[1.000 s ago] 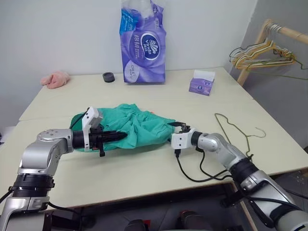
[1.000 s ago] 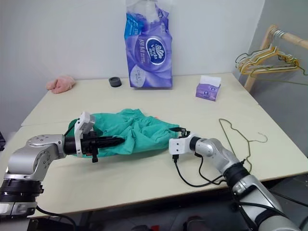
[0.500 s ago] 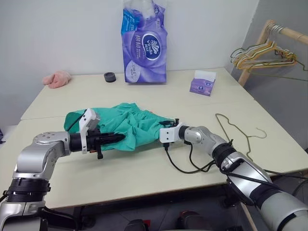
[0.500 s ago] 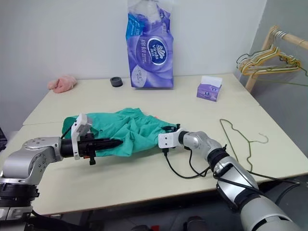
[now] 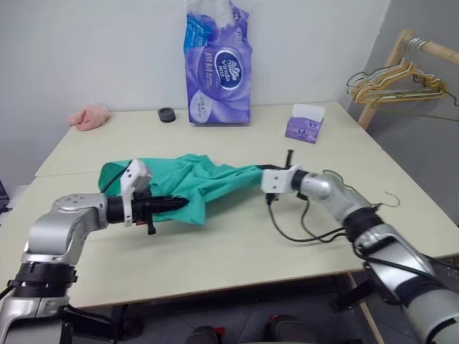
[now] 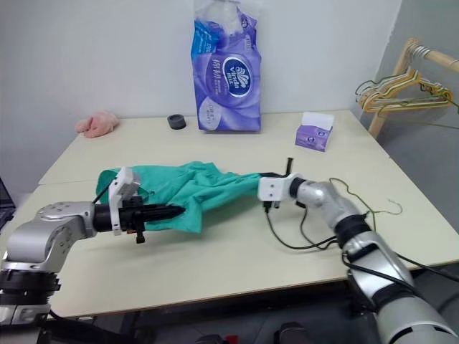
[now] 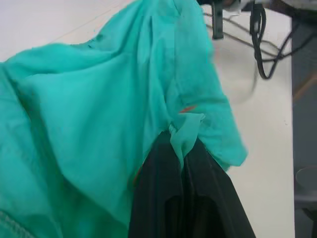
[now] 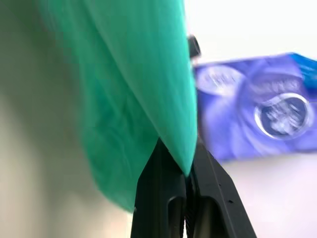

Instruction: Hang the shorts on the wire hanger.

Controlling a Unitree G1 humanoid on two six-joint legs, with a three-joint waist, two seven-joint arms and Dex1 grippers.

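Between the two arms, the shorts (image 5: 193, 183) hang stretched above the surface (image 5: 237, 244), each end pinched in an end effector. At one side, the left end effector (image 7: 185, 148) is clamped on a fold; opposite, the right end effector (image 8: 185, 171) grips an edge. Just beyond the right arm, the wire hanger (image 6: 362, 201) lies flat on the surface.

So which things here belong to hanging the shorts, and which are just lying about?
Part of the job:
- shorts, pinched at either end by the left gripper and right gripper
- wire hanger, flat on the table

Lying about:
- purple tissue pack
- small tissue box
- pink cloth
- black ring
- hangers on the rack
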